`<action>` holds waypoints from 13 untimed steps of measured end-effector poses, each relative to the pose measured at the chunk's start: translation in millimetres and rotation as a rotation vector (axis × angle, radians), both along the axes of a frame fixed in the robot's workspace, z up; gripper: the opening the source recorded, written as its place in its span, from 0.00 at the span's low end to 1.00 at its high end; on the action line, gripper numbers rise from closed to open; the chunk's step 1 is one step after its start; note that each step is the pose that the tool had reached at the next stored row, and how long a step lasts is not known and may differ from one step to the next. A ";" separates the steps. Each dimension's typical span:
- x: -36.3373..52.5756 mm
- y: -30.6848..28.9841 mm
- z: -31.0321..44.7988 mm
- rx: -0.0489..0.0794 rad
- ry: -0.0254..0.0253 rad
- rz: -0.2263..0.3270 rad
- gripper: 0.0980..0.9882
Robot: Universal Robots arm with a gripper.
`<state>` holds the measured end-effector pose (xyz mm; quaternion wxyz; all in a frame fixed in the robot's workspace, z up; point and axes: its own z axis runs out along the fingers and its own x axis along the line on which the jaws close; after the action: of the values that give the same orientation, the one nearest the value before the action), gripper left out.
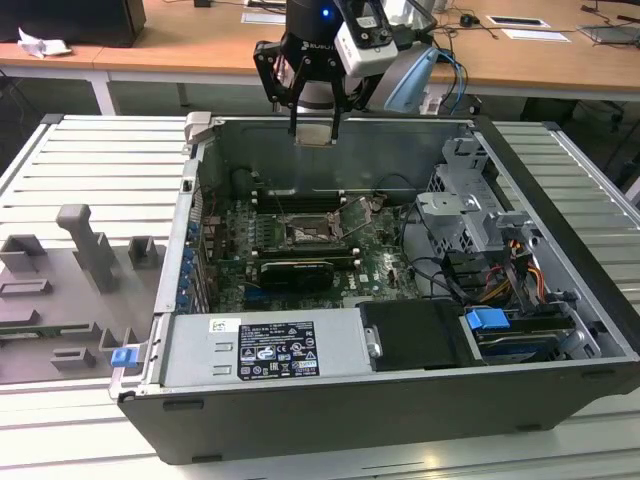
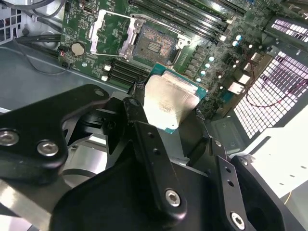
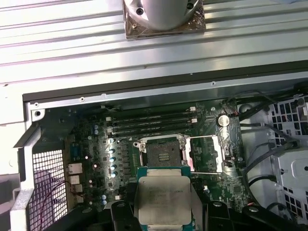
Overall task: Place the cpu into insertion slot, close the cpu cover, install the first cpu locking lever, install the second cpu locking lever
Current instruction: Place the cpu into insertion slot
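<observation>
My gripper hangs high over the open computer case, above its back wall, shut on the cpu. Both wrist views show the cpu as a silvery plate with a green edge, clamped between the black fingers. Below it on the motherboard lies the insertion slot, its dark pin field bare. The cpu cover is swung open and stands beside the slot.
Long memory slots run beside the socket, and a black graphics card lies in front of it. A power supply and a drive cage with cables take up the case. A grey fixture tray sits at the exterior view's left.
</observation>
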<state>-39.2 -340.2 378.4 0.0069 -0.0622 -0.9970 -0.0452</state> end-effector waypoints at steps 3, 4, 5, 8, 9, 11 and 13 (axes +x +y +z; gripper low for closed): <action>0.0 0.0 0.0 0.000 -0.0001 -0.007 0.48; 0.0 0.0 0.0 0.000 -0.0001 -0.010 0.48; 0.0 0.0 -0.1 0.000 -0.0001 -0.014 0.48; 0.0 0.0 -0.1 0.000 0.0000 -0.025 0.48; 0.0 0.0 -0.1 0.000 -0.0001 -0.030 0.48; 0.0 0.0 -0.1 0.000 0.0000 -0.041 0.48; 0.0 0.0 -0.1 0.000 0.0000 -0.051 0.48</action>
<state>-39.2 -340.2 378.3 0.0057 -0.0877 -0.9951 -0.0454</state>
